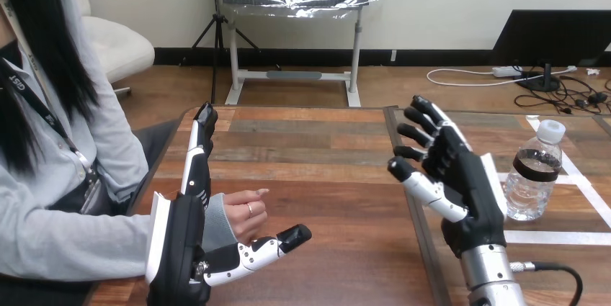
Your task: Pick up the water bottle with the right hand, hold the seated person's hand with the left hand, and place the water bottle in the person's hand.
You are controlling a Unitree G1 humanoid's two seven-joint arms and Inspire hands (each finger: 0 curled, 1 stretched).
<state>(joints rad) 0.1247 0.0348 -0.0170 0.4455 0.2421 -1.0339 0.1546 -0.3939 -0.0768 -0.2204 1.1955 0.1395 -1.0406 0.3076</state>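
The water bottle (532, 176) stands upright on the worktop (317, 169) at the right side. Its long axis is vertical and its cap (552, 130) points straight up. It is clear ribbed plastic with a white cap and a dark band round its upper body, and it stands beside strips of white tape (555, 237).

The right hand (465, 176) is raised just left of the bottle, apart from it. Its fingers are spread and nearly straight, and it holds nothing.

The left hand (176, 241) is at the worktop's left edge, fingers stretched straight forward and thumb out to the side. The person's hand (245, 216) lies loosely curled between those fingers and the thumb, with nothing closed round it.
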